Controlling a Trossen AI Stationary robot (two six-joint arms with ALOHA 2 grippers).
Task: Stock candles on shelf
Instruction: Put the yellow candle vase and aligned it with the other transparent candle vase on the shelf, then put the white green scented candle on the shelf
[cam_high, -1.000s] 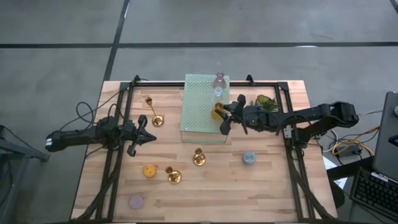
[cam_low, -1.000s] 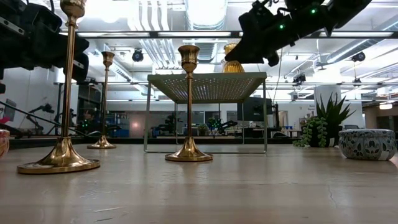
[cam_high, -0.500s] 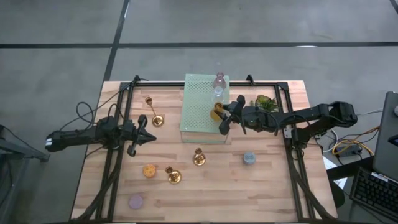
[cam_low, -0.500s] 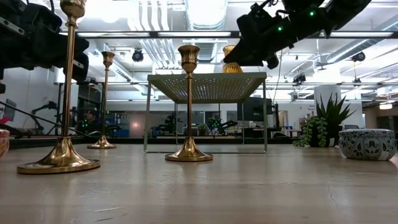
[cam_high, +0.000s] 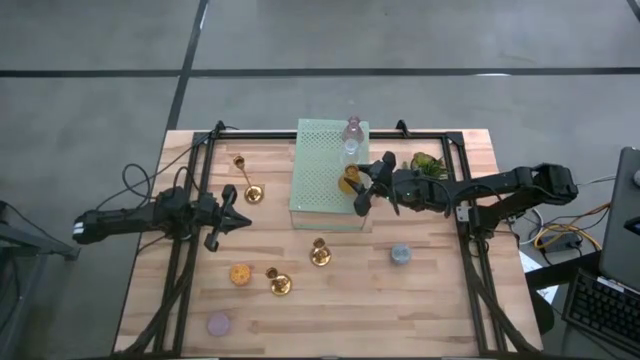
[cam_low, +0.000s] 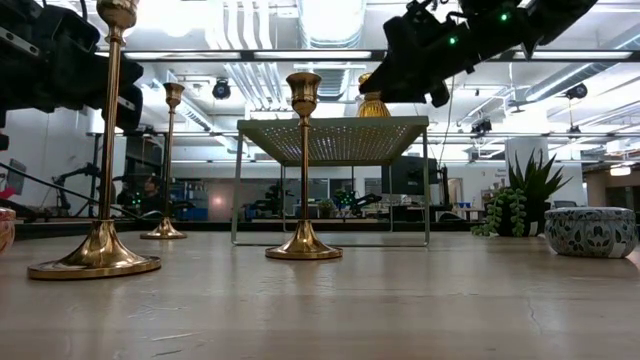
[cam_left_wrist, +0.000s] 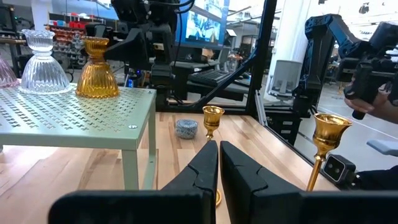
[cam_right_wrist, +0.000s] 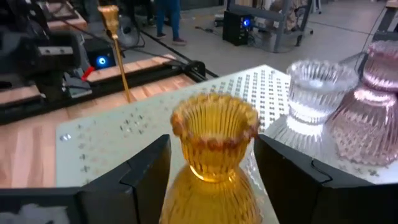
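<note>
Candles are being gathered on the mint-green shelf (cam_high: 325, 185) at the middle of the desk's far side. The amber candle (cam_high: 347, 181) stands upright on the mesh top near the shelf's right edge, set just beside the clear candle (cam_right_wrist: 313, 93) and the pink candle (cam_right_wrist: 372, 102), which sit in a row toward the shelf's far right corner; grouping them along that edge leaves the rest of the mesh free for more.

The right gripper (cam_high: 362, 185) reaches in level from the desk's right side, its arm stretched low across the black frame (cam_high: 455, 190), and its jaws stand apart on either side of the amber candle with a visible gap at each side, so I judge the candle is set down and let go rather than gripped.

The left gripper (cam_high: 228, 215) waits over the left half of the desk, its arm reaching in across the left edge and pointing toward the shelf, jaws pressed together on nothing.

Left to stock, by my reading: the orange candle (cam_high: 240, 273) and the lilac candle (cam_high: 218, 324) near the front left, and the pale blue candle (cam_high: 400, 254) to the front right. Brass candlesticks (cam_high: 320, 252) stand among them, so each approach needs care.
</note>
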